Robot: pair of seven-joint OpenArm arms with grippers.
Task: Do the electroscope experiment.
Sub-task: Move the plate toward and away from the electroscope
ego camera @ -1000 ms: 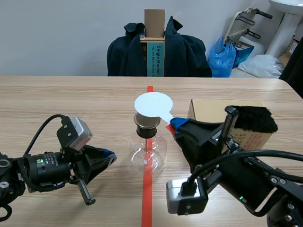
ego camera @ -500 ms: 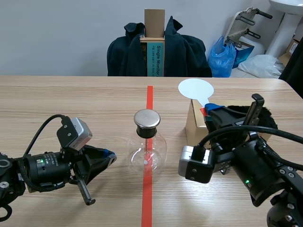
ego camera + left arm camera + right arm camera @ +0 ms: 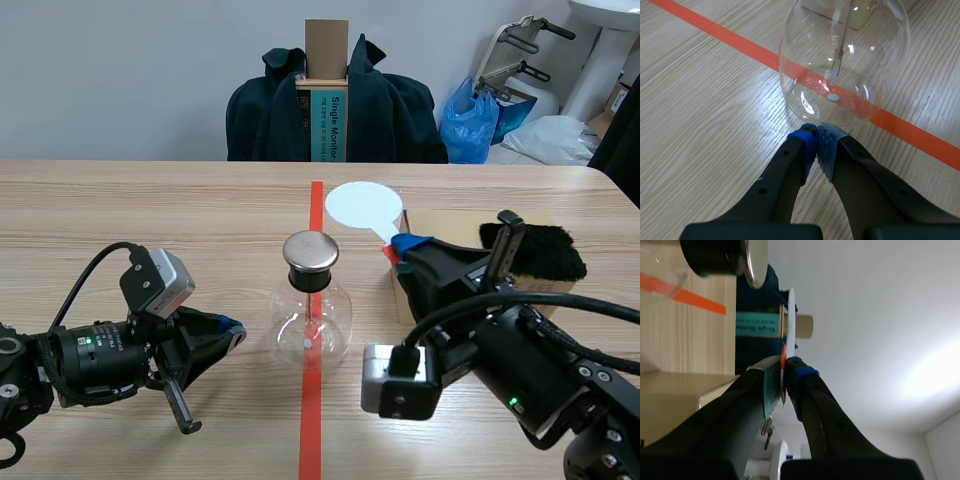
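- Scene view: left gripper [image 3: 228, 328] lies low on the light wooden table [image 3: 150, 210]. Its fingers are closed together with nothing between them.
- Left wrist view: the blue and grey-green pads meet at the tip of the left gripper [image 3: 816, 135]. The round clear glass flask of the electroscope [image 3: 845, 60] stands just ahead of them. The pads do not touch the glass.
- A thin metal strip [image 3: 837, 57] hangs inside the flask. The flask sits on the orange-red tape line [image 3: 730, 40].
- Scene view: the flask [image 3: 313, 318] carries a black stopper topped by a flat round metal cap [image 3: 311, 251].
- Right gripper [image 3: 403, 247] is raised beside the flask, on its far right. It is clamped on the red handle of a flat white round paddle [image 3: 364, 207]. The white disc stands ahead of the fingertips, above and to the right of the metal cap, and apart from it.
- Right wrist view: the paddle [image 3: 790, 320] shows edge-on, rising from between the pads of the right gripper [image 3: 784, 375]. The metal cap [image 3: 754, 262] is ahead of the gripper, clear of the disc.
- Behind the right gripper is a brown cardboard box [image 3: 440, 222] with a black furry pad [image 3: 545, 250] on top.
- Beyond the table, a teal box [image 3: 333, 125] reads "Single Monitor"; the rest is too small. A dark coat [image 3: 390, 110] hangs around it.
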